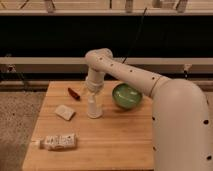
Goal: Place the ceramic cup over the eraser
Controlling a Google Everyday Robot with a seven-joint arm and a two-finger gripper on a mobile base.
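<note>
A white ceramic cup (94, 109) stands upright near the middle of the wooden table (115, 145). My gripper (93, 98) points straight down right over the cup's top and is open, not touching it. The eraser (65, 112), a pale flat block, lies on the table to the left of the cup, a short gap away. The cup's rim is hidden by the gripper.
A green bowl (126, 96) sits right of the cup. A small red object (74, 93) lies behind and left of it. A white bottle (59, 142) lies on its side near the front left edge. My large white arm (180, 120) covers the table's right side.
</note>
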